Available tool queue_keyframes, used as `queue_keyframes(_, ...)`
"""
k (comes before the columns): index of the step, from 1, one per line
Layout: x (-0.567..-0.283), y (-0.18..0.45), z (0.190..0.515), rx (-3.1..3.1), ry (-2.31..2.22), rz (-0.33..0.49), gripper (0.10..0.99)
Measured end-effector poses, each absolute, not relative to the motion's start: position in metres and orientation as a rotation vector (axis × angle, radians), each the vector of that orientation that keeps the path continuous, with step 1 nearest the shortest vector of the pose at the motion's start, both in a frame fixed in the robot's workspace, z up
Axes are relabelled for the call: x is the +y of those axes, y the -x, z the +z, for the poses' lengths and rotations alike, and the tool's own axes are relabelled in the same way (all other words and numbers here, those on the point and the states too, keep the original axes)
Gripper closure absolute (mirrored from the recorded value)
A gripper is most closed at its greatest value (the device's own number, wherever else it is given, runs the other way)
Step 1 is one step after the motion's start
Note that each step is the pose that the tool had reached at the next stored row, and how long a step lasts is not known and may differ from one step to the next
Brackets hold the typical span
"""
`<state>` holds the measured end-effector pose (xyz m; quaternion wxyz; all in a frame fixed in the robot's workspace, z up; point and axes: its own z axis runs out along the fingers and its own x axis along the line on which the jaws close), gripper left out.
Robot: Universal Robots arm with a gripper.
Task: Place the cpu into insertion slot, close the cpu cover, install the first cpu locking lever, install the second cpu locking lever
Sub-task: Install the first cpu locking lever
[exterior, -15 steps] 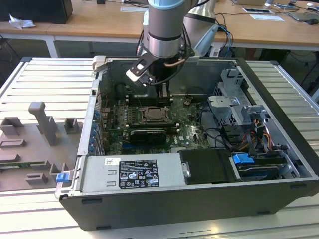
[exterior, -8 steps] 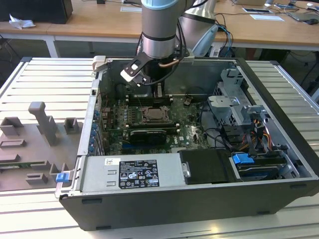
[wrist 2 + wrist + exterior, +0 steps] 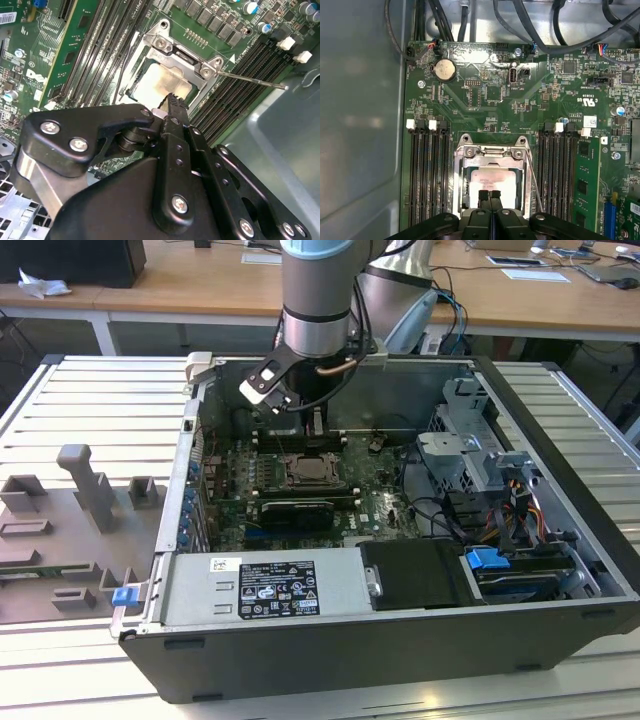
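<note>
End effector (image 3: 490, 194) is clenched on nothing, tips pressed together just over the cpu (image 3: 492, 179). The cpu sits in the insertion slot (image 3: 311, 472), and the cpu cover (image 3: 492, 152) looks folded down around it. One thin locking lever (image 3: 250, 81) juts out loose beside the memory slots (image 3: 560, 175). So I'd say we're at the lever stage, and it needs pushing down and hooking under its catch.
</note>
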<state>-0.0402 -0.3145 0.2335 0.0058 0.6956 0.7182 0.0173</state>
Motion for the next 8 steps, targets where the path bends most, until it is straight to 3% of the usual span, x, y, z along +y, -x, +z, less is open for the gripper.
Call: queue_keyframes(8, -0.3145, 0.0403, 0.2361, 2.248, -2.177, 0.054, 0.98)
